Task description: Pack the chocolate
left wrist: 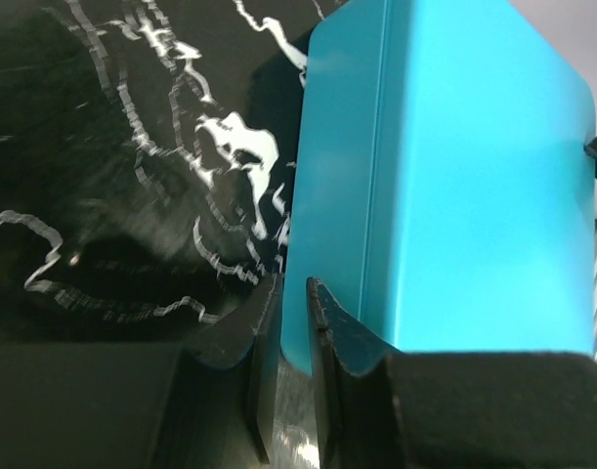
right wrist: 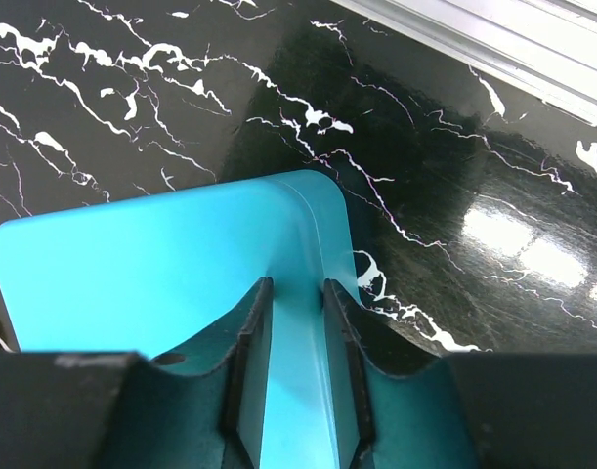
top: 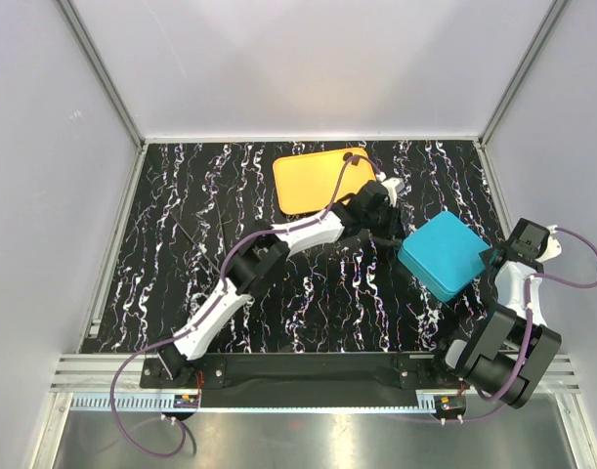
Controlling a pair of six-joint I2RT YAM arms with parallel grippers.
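Left end effector (left wrist: 294, 293): fingers nearly together, moving beside the left corner of the teal box (top: 445, 254). Nothing sits between the pads.

Right end effector (right wrist: 298, 288): fingers narrow, straddling the rim at the opposite corner. Teal fills the gap, but I cannot tell whether the pads are pressing.

The box lies flat on the desk (top: 200, 195), lid on as far as I can see, with an arm at each end. The orange tray (top: 313, 181) is well apart behind it, and the left forearm crosses the tray's near corner.

Chocolate: no piece shows in any view. Whether it is inside the box or hidden elsewhere, I cannot tell.

Risks, as I judge them:
- Any hold by the right gripper is a corner pinch on smooth painted wall, so a pull could let it slip off.
- If one arm lifts or draws before the other has a firm hold, the box may tip or skid on the glossy desk.
- A lid raised from one corner only could cock and jam.
- A swing of the left forearm could nudge the tray.
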